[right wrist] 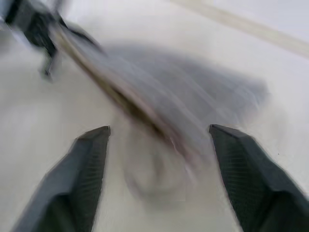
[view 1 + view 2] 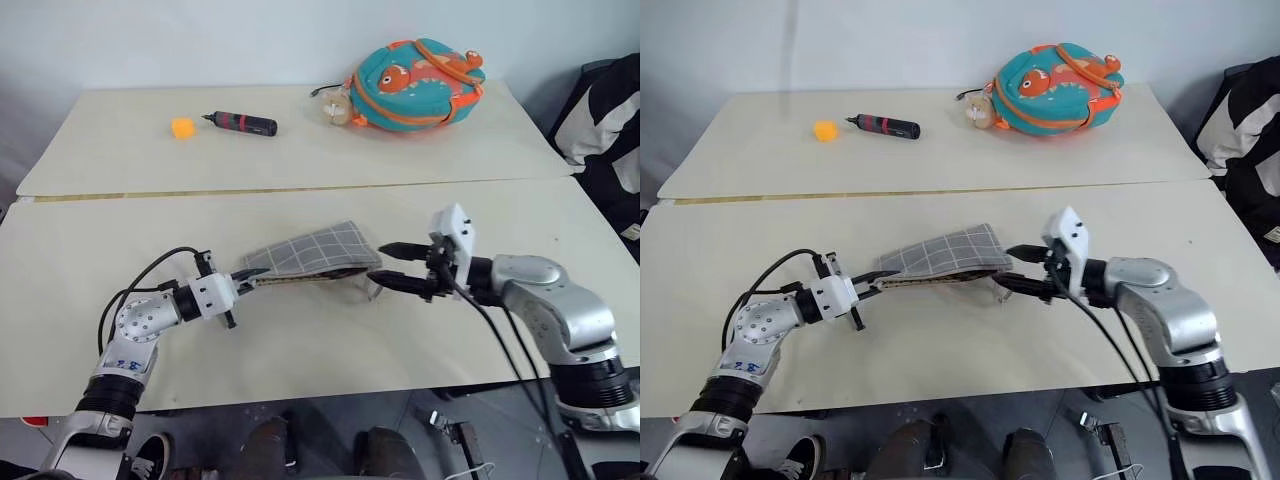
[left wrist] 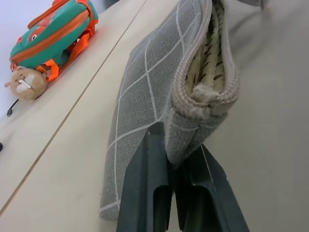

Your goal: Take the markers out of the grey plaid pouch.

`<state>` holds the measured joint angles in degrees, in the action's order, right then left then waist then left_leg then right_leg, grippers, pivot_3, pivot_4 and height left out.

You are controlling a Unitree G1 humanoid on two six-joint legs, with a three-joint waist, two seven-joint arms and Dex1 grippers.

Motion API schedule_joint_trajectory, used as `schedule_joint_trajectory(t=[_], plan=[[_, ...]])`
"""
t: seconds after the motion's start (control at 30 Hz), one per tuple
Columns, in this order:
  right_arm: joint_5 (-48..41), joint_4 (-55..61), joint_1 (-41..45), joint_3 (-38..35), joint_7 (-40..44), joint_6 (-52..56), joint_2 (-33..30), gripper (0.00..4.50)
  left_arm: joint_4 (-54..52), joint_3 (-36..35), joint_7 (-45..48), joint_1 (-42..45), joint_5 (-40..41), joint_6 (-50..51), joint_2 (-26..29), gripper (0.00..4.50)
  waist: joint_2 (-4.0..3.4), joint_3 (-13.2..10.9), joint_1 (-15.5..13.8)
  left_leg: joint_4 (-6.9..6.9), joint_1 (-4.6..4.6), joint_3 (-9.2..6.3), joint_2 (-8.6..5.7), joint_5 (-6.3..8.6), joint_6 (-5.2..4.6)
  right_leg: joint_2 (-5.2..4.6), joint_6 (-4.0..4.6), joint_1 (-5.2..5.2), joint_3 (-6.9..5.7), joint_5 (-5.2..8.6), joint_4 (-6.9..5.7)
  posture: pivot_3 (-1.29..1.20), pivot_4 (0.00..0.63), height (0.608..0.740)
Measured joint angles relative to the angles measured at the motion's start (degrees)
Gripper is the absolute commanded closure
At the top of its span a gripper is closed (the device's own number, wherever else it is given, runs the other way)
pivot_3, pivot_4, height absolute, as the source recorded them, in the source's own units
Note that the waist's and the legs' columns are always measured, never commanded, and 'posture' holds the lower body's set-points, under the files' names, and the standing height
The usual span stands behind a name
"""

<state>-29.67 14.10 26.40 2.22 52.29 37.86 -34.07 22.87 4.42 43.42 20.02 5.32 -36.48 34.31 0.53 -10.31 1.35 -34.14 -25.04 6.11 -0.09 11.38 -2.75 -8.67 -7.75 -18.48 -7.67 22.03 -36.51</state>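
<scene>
The grey plaid pouch (image 2: 315, 255) is held a little above the near table, roughly level. My left gripper (image 2: 245, 275) is shut on its left end. In the left wrist view both fingers (image 3: 145, 193) pinch that corner of the pouch (image 3: 154, 82), whose zip gapes over a pale lining. My right gripper (image 2: 378, 264) is open just off the pouch's right end, one finger high and one low, holding nothing. The right wrist view shows its fingers (image 1: 87, 169) wide apart before the blurred pouch (image 1: 183, 96). A pale loop (image 2: 368, 290) hangs under that end. The markers are hidden.
On the far table lie a teal-and-orange fish backpack (image 2: 415, 85), a black-and-red pen-shaped tool (image 2: 242, 123) and a small orange block (image 2: 182, 127). A seam (image 2: 300, 190) divides the two tables. A black-and-white striped thing (image 2: 610, 130) stands at the right edge.
</scene>
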Motion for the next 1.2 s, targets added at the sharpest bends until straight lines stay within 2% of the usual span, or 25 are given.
schedule_joint_trajectory(t=[0.13, 0.2, 0.23, 0.37, 0.6, 0.9, 1.1, 1.2], plan=[[4.0, 3.7, 0.3, 5.5, -8.0, -2.9, 10.2, 3.51, -1.0, 0.0, 0.1, 0.9, 0.1, 4.1, -0.8, 4.5, 0.01, 0.0, 0.1, -0.01, -0.05, -0.04, -0.02, -0.03, 0.02, 0.05, 0.0, -0.02, -0.01, 0.0, -0.06, 0.0, 0.15, 0.74], [6.2, 4.4, 0.3, 8.0, -10.0, -4.6, 11.9, 4.23, -2.0, -0.1, -0.1, 1.2, 0.1, 5.3, -1.3, 4.5, 0.01, 0.0, -0.1, -0.01, -0.06, -0.11, -0.09, -0.06, -0.02, 0.03, -0.02, 0.0, -0.01, -0.01, -0.07, 0.0, 0.15, 0.74], [9.4, 4.5, 0.2, 9.8, -10.7, -7.4, 11.4, 4.46, -2.3, -0.5, -0.2, 1.3, 0.2, 5.8, -1.6, 4.5, 0.01, 0.0, -0.3, -0.01, -0.06, -0.1, -0.13, -0.06, -0.03, 0.0, -0.04, 0.0, 0.01, -0.02, -0.05, 0.0, 0.15, 0.74], [18.8, 3.2, -2.0, 14.4, -10.7, -16.4, 7.7, 4.46, -3.4, -1.3, -0.2, 1.2, 0.3, 7.1, -2.0, 4.5, 0.02, 0.0, -0.6, -0.01, -0.05, -0.07, -0.13, -0.07, -0.03, 0.02, -0.06, -0.02, 0.06, -0.03, 0.0, 0.0, 0.15, 0.74], [24.3, -1.2, -2.1, 15.1, -10.9, -23.0, 7.5, 4.46, -4.9, -1.6, -0.2, 1.1, 0.3, 7.7, -2.7, 4.5, 0.02, 0.0, -0.6, 0.0, -0.05, -0.08, -0.1, -0.11, 0.0, 0.08, -0.06, -0.02, 0.05, -0.03, -0.06, 0.0, 0.15, 0.74], [23.2, -1.7, -0.2, 13.8, -11.5, -20.4, 10.9, 4.46, -4.9, -1.5, -0.3, 1.2, -1.3, 6.6, -2.9, 4.5, 0.02, 0.0, -0.8, -0.01, -0.04, -0.1, -0.09, -0.12, -0.01, 0.08, -0.06, 0.0, 0.05, -0.04, -0.07, 0.0, 0.15, 0.74], [33.0, -7.8, 2.5, 15.8, -17.0, -24.4, 11.3, 4.46, -8.1, -0.6, -0.3, 1.1, -1.4, 7.7, -4.5, 4.5, 0.02, 0.0, -1.1, -0.03, -0.05, -0.08, -0.1, -0.14, -0.01, 0.08, -0.05, -0.02, 0.06, -0.04, -0.13, 0.0, 0.15, 0.74], [41.0, -10.0, 3.8, 20.1, -18.6, -29.5, 9.7, 4.46, -9.3, -0.5, -0.7, 1.1, -1.4, 9.1, -5.1, 4.5, 0.02, 0.0, -1.0, -0.03, -0.04, -0.07, -0.1, -0.15, 0.0, 0.09, -0.05, -0.03, 0.07, -0.03, -0.15, 0.0, 0.15, 0.74]])
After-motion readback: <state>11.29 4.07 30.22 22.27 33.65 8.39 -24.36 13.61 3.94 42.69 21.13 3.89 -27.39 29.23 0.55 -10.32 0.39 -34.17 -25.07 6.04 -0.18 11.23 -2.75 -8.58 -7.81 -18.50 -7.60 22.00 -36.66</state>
